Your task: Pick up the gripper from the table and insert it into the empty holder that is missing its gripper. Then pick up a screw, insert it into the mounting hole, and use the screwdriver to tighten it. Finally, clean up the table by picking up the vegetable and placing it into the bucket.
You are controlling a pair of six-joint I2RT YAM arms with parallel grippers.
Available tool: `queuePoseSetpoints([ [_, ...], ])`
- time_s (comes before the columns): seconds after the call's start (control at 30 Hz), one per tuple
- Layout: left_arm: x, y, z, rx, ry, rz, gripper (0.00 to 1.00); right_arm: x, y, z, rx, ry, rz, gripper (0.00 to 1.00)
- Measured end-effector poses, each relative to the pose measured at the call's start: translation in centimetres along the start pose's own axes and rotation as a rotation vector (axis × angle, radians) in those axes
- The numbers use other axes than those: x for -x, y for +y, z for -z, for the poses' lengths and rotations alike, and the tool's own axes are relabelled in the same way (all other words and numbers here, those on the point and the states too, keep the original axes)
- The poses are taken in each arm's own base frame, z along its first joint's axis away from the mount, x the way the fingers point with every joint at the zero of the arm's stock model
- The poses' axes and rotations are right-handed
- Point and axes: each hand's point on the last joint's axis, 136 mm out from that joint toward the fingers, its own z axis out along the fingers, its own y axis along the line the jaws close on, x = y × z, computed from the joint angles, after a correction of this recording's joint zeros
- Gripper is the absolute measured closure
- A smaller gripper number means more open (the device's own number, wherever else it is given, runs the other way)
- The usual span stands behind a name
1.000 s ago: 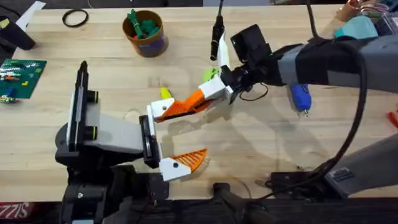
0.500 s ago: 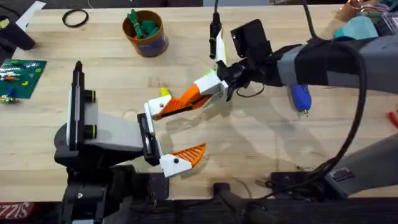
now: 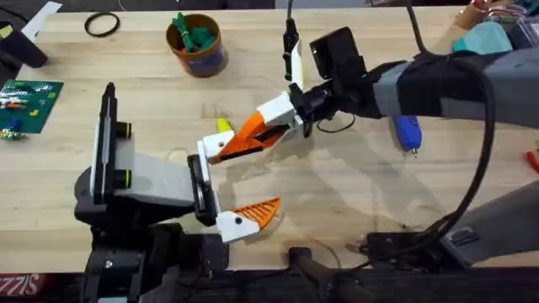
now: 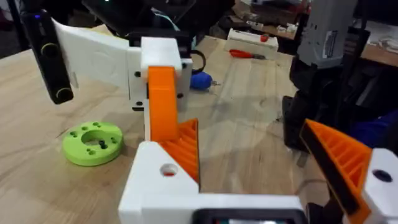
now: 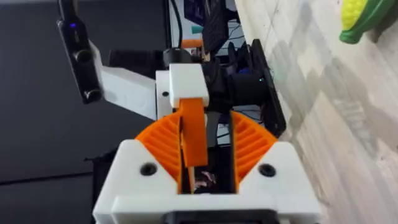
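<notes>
Nearest you, the left gripper [image 3: 241, 180] lies spread wide, with its one fitted finger [image 3: 251, 215] pointing across the table and the black holder [image 3: 199, 180] facing the work. The gripper [image 3: 210, 149] you are fitting sits with its white base against the upper end of that holder. Your right gripper [image 3: 229, 144] is pinched on its orange tip, and the right wrist view shows the tip held between the two ribbed pads [image 5: 157, 144]. In the last second the base has hardly shifted at the holder, while your right wrist has lifted and swung away from you. The piece therefore now slants more steeply into the bracket. I read this as seating work in progress: the insertion is close but not proven, because I can't tell whether the base is fully home. The screw step and the clean-up lie ahead. Just beyond the joint the yellow-and-green vegetable [image 3: 223, 126] lies on the table, close enough that a slip could knock it. Well off to the right the blue screwdriver [image 3: 407, 131] rests flat and untouched. At the far edge stands the bucket [image 3: 202, 59], with green items already in it. As for writing, a red strip [image 3: 17, 282] at the near left edge carries white letters that are cut off, so I won't guess at them. The green circuit board [image 3: 32, 103] shows no print I can read.
</notes>
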Motion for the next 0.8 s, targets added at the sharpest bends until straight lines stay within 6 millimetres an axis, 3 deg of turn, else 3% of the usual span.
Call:
queuePoseSetpoints([
  [0.17,0.0,-0.3,0.0,-0.016,0.0,-0.002,0.014,0.3,-0.3,0.0,-0.018,-0.017,-0.004,0.547],
  [0.23,0.0,-0.4,0.0,-0.025,0.001,-0.005,0.014,0.4,-0.4,0.0,-0.026,-0.025,-0.007,0.426],
  [0.27,0.0,-0.6,0.0,-0.033,0.001,-0.004,0.014,0.5,-0.5,0.1,-0.029,-0.029,-0.009,0.287],
  [0.4,-0.1,-0.7,0.0,-0.041,0.001,-0.004,0.013,0.8,-0.6,0.4,-0.033,-0.043,-0.009,0.048],
  [0.47,-0.1,-0.7,0.0,-0.042,0.001,-0.004,0.013,0.9,-0.7,0.7,-0.034,-0.052,-0.01,0.01],
  [0.8,-0.1,-0.7,0.0,-0.042,0.001,-0.004,0.014,1.4,-0.8,1.3,-0.038,-0.074,-0.012,0.006],
])
